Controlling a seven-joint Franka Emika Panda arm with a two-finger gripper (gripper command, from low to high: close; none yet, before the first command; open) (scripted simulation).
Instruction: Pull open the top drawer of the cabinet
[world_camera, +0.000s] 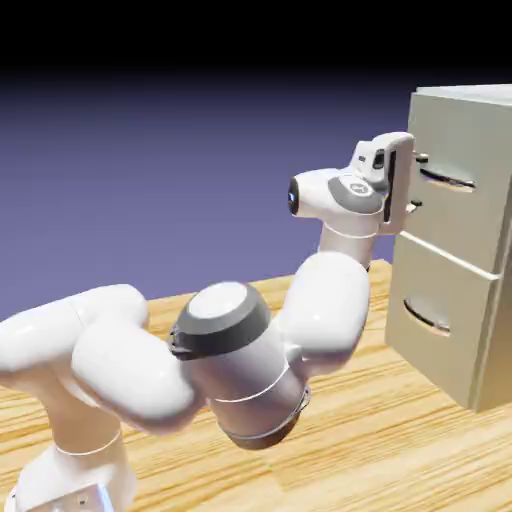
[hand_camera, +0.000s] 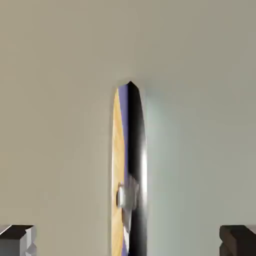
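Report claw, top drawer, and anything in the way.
Claw open, fingers astride the top handle, holding nothing. Top drawer shut. Nothing seen in front of it but the arm.

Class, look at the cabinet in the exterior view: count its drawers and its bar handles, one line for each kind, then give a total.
Drawers: 2 (top drawer, lower drawer)
Bar handles: 2 (upper handle, lower handle)
Total: 4
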